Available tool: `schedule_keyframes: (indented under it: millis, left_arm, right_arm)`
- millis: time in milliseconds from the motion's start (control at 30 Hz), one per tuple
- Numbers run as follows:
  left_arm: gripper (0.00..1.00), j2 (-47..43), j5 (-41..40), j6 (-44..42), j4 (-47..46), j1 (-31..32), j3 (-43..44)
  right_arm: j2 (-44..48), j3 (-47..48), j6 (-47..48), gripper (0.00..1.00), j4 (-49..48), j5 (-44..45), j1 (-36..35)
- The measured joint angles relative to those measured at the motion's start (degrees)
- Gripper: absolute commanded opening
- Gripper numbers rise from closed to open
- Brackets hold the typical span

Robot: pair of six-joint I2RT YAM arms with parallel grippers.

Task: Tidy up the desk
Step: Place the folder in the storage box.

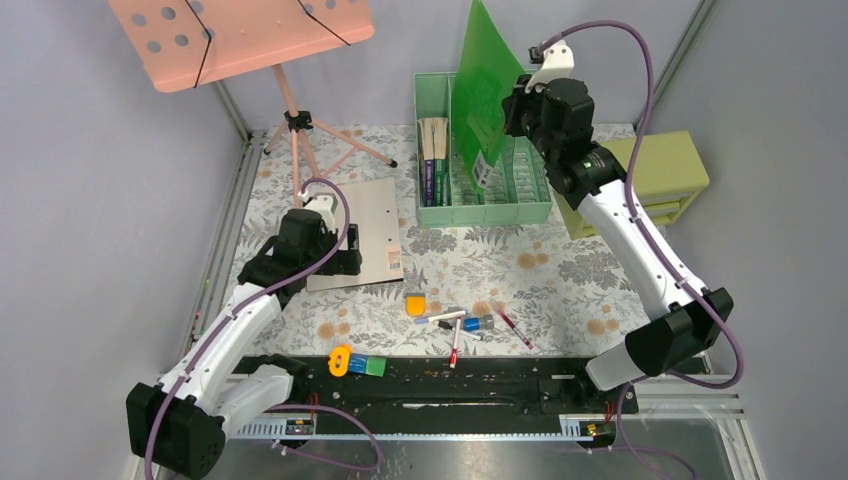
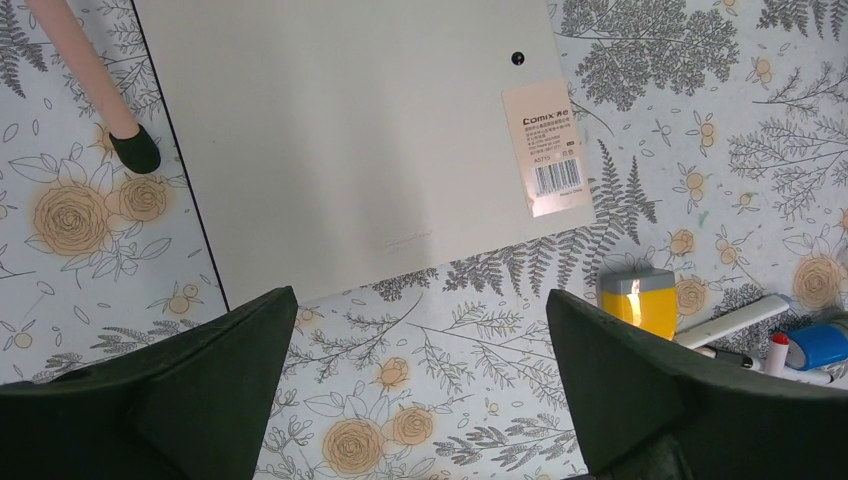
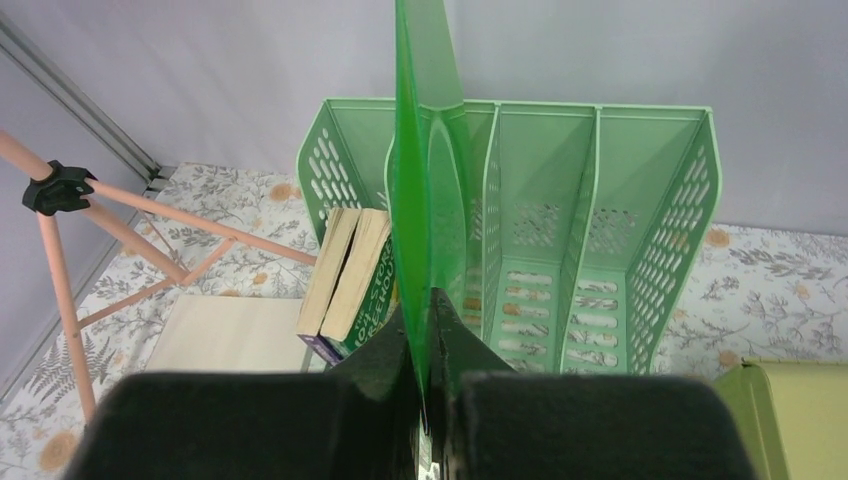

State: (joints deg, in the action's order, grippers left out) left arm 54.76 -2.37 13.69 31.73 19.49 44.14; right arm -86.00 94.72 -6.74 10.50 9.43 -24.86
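Observation:
The desk (image 1: 560, 280) is covered in fern-and-flower cloth. My right gripper (image 3: 428, 330) is shut on a translucent green folder (image 1: 488, 85) and holds it upright over the pale green file rack (image 1: 482, 212); the folder's edge (image 3: 425, 150) lines up with a slot just right of two books (image 3: 350, 275). My left gripper (image 2: 420, 370) is open and empty, well above the cloth beside the near edge of a beige clipboard (image 2: 350, 130). A yellow eraser (image 2: 640, 300), a white marker (image 2: 735, 322) and a blue cap (image 2: 818, 345) lie to its right.
A pink music stand (image 1: 245, 35) stands at the back left, one foot (image 2: 135, 152) by the clipboard. An olive-green drawer box (image 1: 660, 180) sits at the right. Pens (image 1: 512, 325), an orange tape dispenser (image 1: 340, 358) and blue-green blocks (image 1: 366, 366) lie near the front rail.

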Motion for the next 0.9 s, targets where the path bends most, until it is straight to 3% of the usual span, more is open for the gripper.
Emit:
schedule_keyframes:
  millis: [367, 567, 900]
  left_arm:
    - [0.98, 0.39, -1.16, -0.2, 0.61, 0.83, 0.09]
    - [0.98, 0.48, -1.64, -0.31, 1.11, 1.57, 0.13]
    - [0.98, 0.5, -2.8, -0.39, 1.68, 2.84, 0.48]
  right_arm:
    - [-1.77, -5.99, 1.42, 0.0, -10.34, -2.69, -0.28]
    - [-1.7, -14.32, 2.01, 0.0, -18.58, -3.91, -0.42]
    - [-1.7, -18.49, 3.8, 0.0, -23.58, -4.5, -0.5]
